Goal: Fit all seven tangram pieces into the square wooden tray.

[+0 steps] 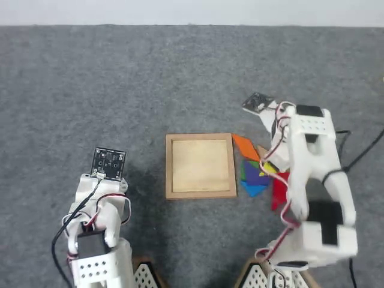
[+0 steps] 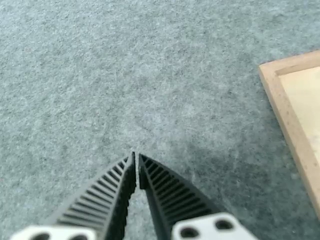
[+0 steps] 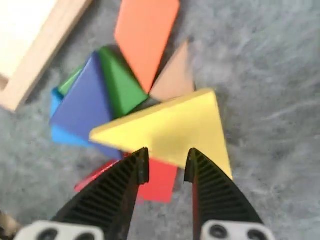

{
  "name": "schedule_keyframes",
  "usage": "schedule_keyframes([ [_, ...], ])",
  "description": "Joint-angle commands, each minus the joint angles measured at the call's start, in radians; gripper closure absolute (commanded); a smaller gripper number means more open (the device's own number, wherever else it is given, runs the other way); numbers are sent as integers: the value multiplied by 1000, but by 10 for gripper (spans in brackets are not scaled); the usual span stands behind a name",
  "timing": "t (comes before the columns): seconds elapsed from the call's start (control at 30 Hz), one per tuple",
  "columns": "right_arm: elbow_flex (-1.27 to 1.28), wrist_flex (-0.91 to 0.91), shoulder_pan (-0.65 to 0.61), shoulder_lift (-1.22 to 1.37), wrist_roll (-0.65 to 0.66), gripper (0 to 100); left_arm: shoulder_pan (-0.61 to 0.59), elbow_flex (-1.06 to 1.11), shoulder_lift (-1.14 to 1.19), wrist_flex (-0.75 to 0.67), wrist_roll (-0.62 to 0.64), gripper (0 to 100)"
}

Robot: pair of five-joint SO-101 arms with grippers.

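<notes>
**Left gripper.** Nearest you, your left gripper (image 2: 136, 161) hangs over the grey felt mat (image 1: 90, 78). Its ribbed fingers are pressed together at the tips with nothing between them. It sits to the left of the square wooden tray (image 1: 168, 165), apart from it.

**Right gripper.** Your right gripper (image 3: 167, 161) is poised low over the heap of tangram pieces (image 1: 255, 174). Its fingers are parted by a narrow gap and grip nothing. The fingertips overlap the near edge of the yellow triangle (image 3: 175, 125).

**Pieces, near to far.**
- The red piece (image 3: 159, 182) lies closest to the arm's base, partly covered by the yellow triangle. You cannot tell its full outline.
- The yellow triangle lies on top of the heap, across the red piece and a corner of the blue triangle (image 3: 85, 105).
- The blue triangle overlaps the light-blue piece (image 3: 62, 134) and meets the green triangle (image 3: 120, 82) along one edge.
- Beyond the yellow triangle, the tan triangle (image 3: 175, 80) shows its point and touches the orange parallelogram (image 3: 147, 37).
- The orange parallelogram lies flat on the mat, farthest from you.

**Tray.** You find the tray lying flat at mid-table, between the two arms. All seven pieces lie on the mat just beside its right wall. The orange parallelogram is nearest its far right corner.
</notes>
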Motion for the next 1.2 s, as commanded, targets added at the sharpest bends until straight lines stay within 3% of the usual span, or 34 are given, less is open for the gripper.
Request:
schedule_keyframes([
  [0.0, 89, -22, -1, -173, 71, 857, -6, -7, -12, 6, -14, 988],
  [0.27, 212, -156, 4, -122, 137, 727, -8, -7, -12, 6, -14, 988],
  [0.4, 149, -249, 7, 1, 94, 727, -8, -7, -12, 6, -14, 988],
  [0.67, -109, -243, 16, 274, 71, 728, -8, -7, -12, 6, -14, 988],
  [1.03, -331, -229, 56, 404, 23, 731, -8, -7, -12, 6, -14, 988],
  [1.17, -439, -177, 70, 486, 0, 812, -8, -7, -12, 6, -14, 988],
])
